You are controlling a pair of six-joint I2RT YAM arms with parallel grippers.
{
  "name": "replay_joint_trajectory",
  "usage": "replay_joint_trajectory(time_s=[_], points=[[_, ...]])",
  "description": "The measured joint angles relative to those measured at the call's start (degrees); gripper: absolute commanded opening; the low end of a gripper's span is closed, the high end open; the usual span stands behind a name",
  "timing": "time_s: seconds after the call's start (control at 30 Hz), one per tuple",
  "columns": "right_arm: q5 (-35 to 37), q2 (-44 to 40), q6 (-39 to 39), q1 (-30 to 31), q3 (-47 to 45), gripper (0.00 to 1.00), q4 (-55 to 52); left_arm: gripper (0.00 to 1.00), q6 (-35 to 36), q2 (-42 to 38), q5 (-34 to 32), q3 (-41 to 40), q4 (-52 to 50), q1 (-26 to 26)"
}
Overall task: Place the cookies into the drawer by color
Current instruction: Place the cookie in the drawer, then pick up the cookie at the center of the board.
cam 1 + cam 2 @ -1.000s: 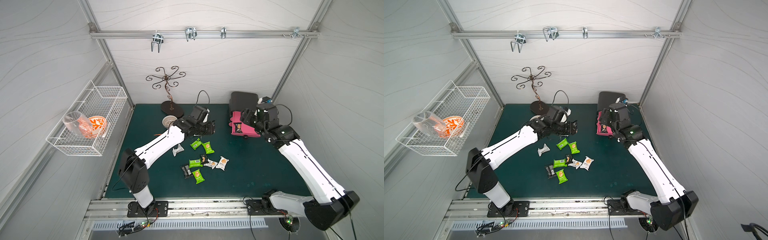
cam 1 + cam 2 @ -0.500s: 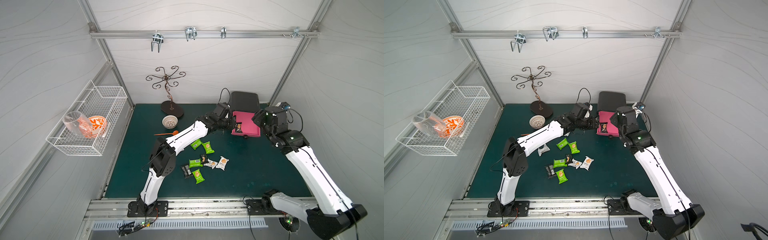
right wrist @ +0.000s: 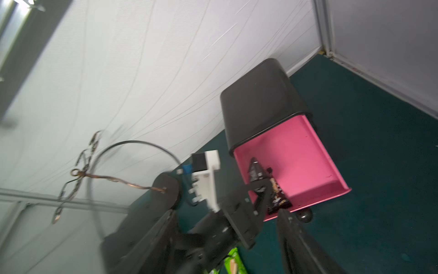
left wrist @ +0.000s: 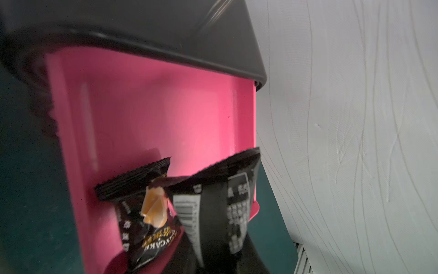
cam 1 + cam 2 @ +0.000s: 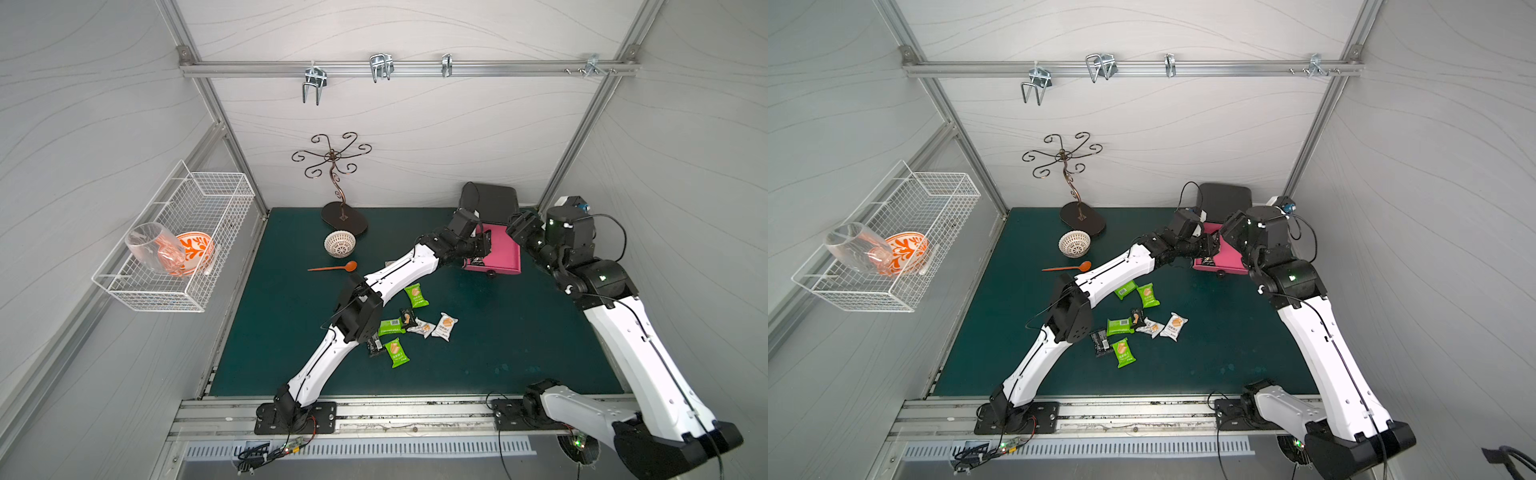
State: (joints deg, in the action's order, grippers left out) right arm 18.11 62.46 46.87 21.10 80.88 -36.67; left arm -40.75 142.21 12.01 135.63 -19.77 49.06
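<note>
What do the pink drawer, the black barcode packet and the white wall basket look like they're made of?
Pink drawer: probably moulded plastic, smooth with a soft sheen and one-piece walls. Black packet: seemingly thin glossy plastic film, with a crimped edge, creases and a printed barcode. White basket: likely coated metal wire, a thin open grid; matte white.

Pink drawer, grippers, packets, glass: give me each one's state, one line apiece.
Pink drawer: pulled open, one black packet lying inside.
Left gripper: shut on a second black packet, over the drawer.
Right gripper: open, empty.
Loose packets: lying on the green mat.
Wine glass: on its side in the wire basket.
</note>
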Motion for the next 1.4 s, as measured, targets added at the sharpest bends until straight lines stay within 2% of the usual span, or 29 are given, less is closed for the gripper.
replay_joint_trajectory(time_s=[0.07, 0.2, 0.23, 0.5, 0.63, 0.77, 0.97, 1.07, 1.17, 1.4], points=[[-2.12, 0.17, 1.18, 0.02, 1.27, 0.70, 0.00, 0.30, 0.02, 2.80, 0.17, 3.50, -0.63, 0.37], [-4.94, 0.28, 2.73, 0.02, 1.57, 0.70, -0.48, 0.55, 1.20, 5.51, 0.26, 7.08, -2.16, 0.61], [-5.22, 0.35, 2.89, 0.02, 1.57, 0.70, -0.68, 0.58, 1.44, 5.51, 0.28, 7.17, -2.73, 0.61], [-7.89, 0.44, 3.80, -0.02, 1.66, 0.71, -1.44, 0.63, 3.74, 2.36, -0.92, 7.02, -8.94, -0.11], [-9.49, 0.44, 3.19, -0.09, 2.19, 0.71, -1.29, 0.63, 5.73, -9.09, -2.51, -5.25, -10.40, -1.18], [-11.82, 0.44, 0.00, -0.09, 2.29, 0.71, -1.14, 0.63, 8.55, -25.16, -6.08, -19.47, -10.40, -3.30], [-19.52, 0.72, -6.82, 0.04, -0.94, 0.69, -0.66, 0.63, 13.44, -47.04, -12.48, -37.22, -10.62, -7.32], [-23.19, 2.60, -10.64, 1.66, -3.50, 0.68, -0.76, 0.63, 15.45, -54.07, -15.58, -44.13, -13.31, -8.63], [-25.27, 6.86, -15.26, 5.95, -5.31, 0.68, -0.76, 0.63, 15.93, -59.93, -18.21, -51.52, -16.92, -9.51], [-30.34, 16.65, -21.20, 15.15, -9.75, 0.62, 0.37, 0.63, 13.09, -71.54, -21.81, -67.63, -22.71, -13.29]])
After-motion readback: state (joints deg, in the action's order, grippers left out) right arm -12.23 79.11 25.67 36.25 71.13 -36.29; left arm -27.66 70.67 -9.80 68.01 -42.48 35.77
